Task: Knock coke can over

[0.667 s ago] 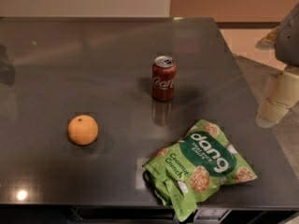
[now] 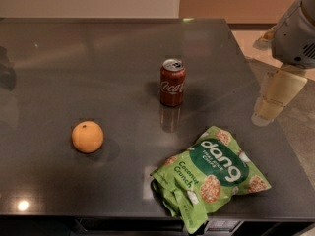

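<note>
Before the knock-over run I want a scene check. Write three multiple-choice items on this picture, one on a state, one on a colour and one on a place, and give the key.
1. How does the coke can stand on the table?
A. upright
B. on its side
C. crushed flat

2. What colour is the snack bag?
A. blue
B. green
C. yellow

3. Where is the tool?
A. right above the coke can
B. resting on the snack bag
C. by the table's right edge, to the right of the coke can

Key:
1 A: its silver top faces up.
2 B: the bag is green with white lettering.
3 C: the tool hangs at the right edge of the table, apart from the can and the bag.
</note>
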Available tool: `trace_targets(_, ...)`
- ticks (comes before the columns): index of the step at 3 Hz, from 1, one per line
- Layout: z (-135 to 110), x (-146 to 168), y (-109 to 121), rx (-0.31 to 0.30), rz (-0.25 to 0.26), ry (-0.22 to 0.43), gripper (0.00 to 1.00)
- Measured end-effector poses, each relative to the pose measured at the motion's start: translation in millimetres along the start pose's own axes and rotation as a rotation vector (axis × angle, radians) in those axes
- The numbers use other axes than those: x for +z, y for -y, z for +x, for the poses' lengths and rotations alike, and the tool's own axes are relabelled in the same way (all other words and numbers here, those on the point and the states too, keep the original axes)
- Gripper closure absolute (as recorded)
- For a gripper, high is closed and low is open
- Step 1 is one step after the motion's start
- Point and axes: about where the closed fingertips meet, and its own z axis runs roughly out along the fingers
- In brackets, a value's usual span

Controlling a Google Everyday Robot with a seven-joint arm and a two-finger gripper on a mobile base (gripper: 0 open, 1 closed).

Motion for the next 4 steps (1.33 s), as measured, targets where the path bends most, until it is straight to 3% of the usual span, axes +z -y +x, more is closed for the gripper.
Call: trace_targets(4, -101.8, 96.3, 65.6, 0.014, -0.072, 0.345, 0.00)
